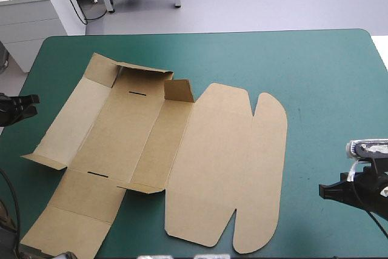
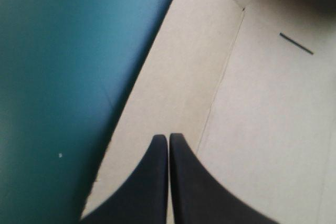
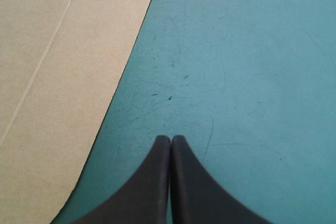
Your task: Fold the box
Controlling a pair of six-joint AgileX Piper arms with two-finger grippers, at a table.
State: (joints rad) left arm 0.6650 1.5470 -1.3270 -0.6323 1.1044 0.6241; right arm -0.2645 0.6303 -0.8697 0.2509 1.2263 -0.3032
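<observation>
Status: early stage. The box point(image 1: 139, 144) lies opened out on the teal-green surface point(image 1: 327, 71), left of centre. No wall is tucked yet.

1. Nearest the robot, the near end panel point(image 1: 85, 207) lies flat and reaches the surface's near edge.
2. The right end effector point(image 3: 171, 139) has its black fingers pressed together and holds nothing. It hangs over bare cover at the right side, just beside the rounded edge of the lid point(image 1: 224, 162) and clear of it.
3. The left end effector point(image 2: 168, 137) also has its fingers together and is empty. It sits at the surface's left edge and points at the left side panel point(image 1: 63, 125), which appears slightly lifted along its crease.
4. The base panel and the lid lie flat.
5. At the far end, the far end flaps point(image 1: 145, 74) stand partly raised, and a slot point(image 1: 137, 94) shows just before them.

Remaining, as judged: raise both side walls, fold the end panels over them, and tuck the tabs into the slots.
</observation>
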